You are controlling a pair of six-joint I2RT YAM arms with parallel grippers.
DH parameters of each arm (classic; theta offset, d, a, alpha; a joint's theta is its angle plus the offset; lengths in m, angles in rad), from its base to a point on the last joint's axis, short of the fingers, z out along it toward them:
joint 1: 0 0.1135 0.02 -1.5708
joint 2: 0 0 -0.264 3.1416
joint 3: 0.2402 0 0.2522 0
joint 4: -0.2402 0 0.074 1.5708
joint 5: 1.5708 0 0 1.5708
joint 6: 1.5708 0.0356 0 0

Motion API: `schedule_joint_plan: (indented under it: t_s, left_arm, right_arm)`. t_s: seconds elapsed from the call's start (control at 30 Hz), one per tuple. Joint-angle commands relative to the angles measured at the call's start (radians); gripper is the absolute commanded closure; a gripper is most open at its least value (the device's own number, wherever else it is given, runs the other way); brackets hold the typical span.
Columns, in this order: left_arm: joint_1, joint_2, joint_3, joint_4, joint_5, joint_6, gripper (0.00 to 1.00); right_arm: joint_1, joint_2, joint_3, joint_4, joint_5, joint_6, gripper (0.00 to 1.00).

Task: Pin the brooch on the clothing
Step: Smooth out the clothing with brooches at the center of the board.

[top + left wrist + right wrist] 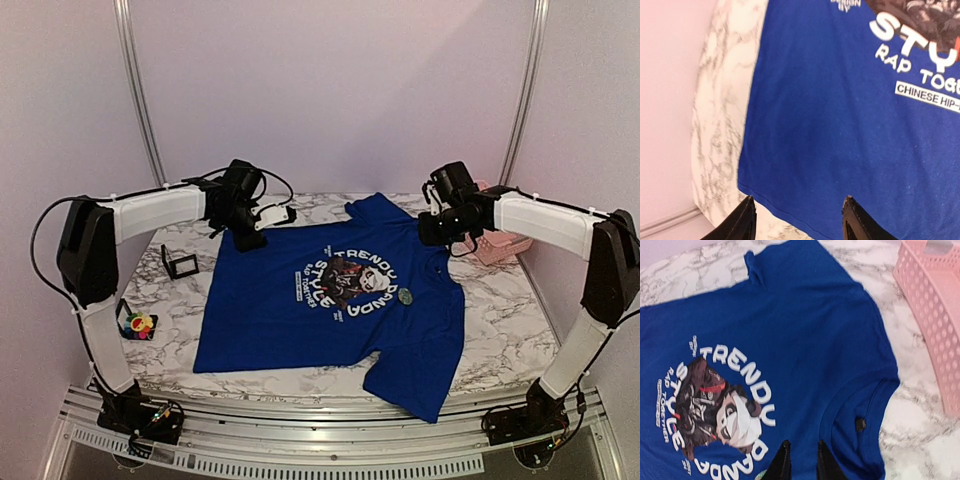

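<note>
Nearest us, the brooch (138, 324) sits on the counter (500, 345), off the near-left corner of the clothing (330, 320), not touching it; roundish, so we see no long axis. Farther back, left of the clothing, a black holder (181, 264); a small disc (406, 296) lies on the clothing, right of the print. Over the clothing's far-left edge hovers the left claw (797, 220), released, nothing between its fingers; over the far-right part, near the collar, the right claw (803, 462), fingers a slit apart, empty; pink basket (935, 315) beyond. We judge the left arm nearer; the brooch lies toward the near edge from its claw, well apart; pick-up not begun.
</note>
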Motion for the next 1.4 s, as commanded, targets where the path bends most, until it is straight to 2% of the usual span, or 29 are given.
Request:
schedule_joint_plan:
  t_s: [0.0, 0.07, 0.3, 0.5, 0.63, 0.73, 0.83, 1.03, 1.13, 1.23, 1.37]
  left_arm:
    - [0.017, 0.122, -0.018, -0.093, -0.086, -0.113, 0.42]
    - [0.031, 0.158, -0.02, -0.017, -0.145, -0.13, 0.43]
    - [0.07, 0.266, -0.045, 0.138, -0.292, -0.106, 0.44]
    - [0.116, 0.341, -0.067, 0.274, -0.378, -0.043, 0.45]
    - [0.132, 0.374, -0.046, 0.317, -0.362, -0.043, 0.45]
    - [0.126, 0.356, -0.054, 0.314, -0.304, -0.053, 0.45]
    - [0.119, 0.309, -0.055, 0.282, -0.257, -0.077, 0.42]
    - [0.114, 0.099, -0.074, 0.135, -0.064, -0.132, 0.37]
    - [0.098, -0.046, -0.122, 0.014, 0.049, -0.15, 0.37]
    - [0.08, -0.131, -0.191, -0.131, 0.176, -0.161, 0.39]
    - [0.059, -0.191, -0.336, -0.221, 0.198, -0.167, 0.5]
  right_arm:
    - [0.049, -0.044, -0.252, -0.114, -0.024, 0.24, 0.92]
    - [0.059, -0.078, -0.355, -0.102, -0.036, 0.296, 0.99]
    - [0.07, -0.116, -0.607, -0.134, -0.009, 0.513, 1.0]
    - [0.07, -0.226, -0.678, -0.224, 0.023, 0.626, 1.0]
    - [0.069, -0.277, -0.69, -0.253, 0.028, 0.652, 1.0]
    - [0.069, -0.301, -0.684, -0.214, -0.022, 0.624, 1.0]
    - [0.084, -0.319, -0.634, -0.162, -0.066, 0.565, 1.0]
    - [0.095, -0.28, -0.387, -0.052, -0.058, 0.386, 0.99]
    - [0.071, -0.15, -0.245, -0.003, -0.031, 0.292, 0.99]
    - [0.046, 0.06, -0.086, -0.006, -0.02, 0.235, 0.99]
    - [0.008, 0.301, 0.103, 0.016, -0.066, 0.18, 1.0]
